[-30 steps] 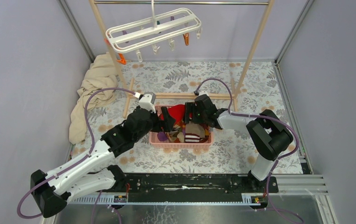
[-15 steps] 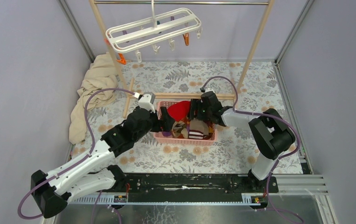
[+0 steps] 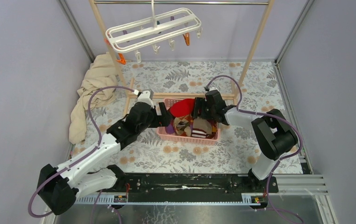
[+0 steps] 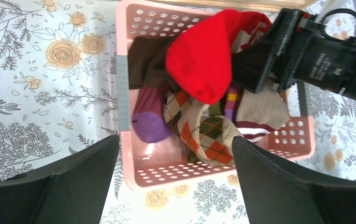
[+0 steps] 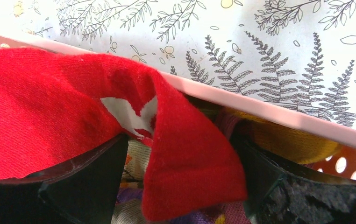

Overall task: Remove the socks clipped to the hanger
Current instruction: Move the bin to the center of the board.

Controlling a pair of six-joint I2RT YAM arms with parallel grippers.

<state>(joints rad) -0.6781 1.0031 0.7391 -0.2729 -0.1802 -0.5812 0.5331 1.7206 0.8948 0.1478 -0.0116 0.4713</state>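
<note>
The white hanger (image 3: 153, 29) hangs from the top rail with only its small clips dangling; no sock is on it. The socks lie piled in a pink basket (image 3: 185, 138): a red sock (image 4: 204, 56) on top, a brown argyle one (image 4: 204, 128) and a purple-toed one (image 4: 150, 126). My left gripper (image 3: 166, 120) is open at the basket's left end, its jaws wide over the near wall (image 4: 176, 172). My right gripper (image 3: 199, 113) is open inside the basket's far side, with a flap of the red sock (image 5: 50, 107) hanging between its fingers (image 5: 87, 186).
A beige cloth (image 3: 92, 93) is heaped at the left wall. The wooden rack's posts (image 3: 253, 44) and its floor bars (image 3: 181, 96) stand just behind the basket. Grey walls close in both sides.
The basket with its socks has slid away from the arm bases and to the right. Only my right gripper has moved with it.
</note>
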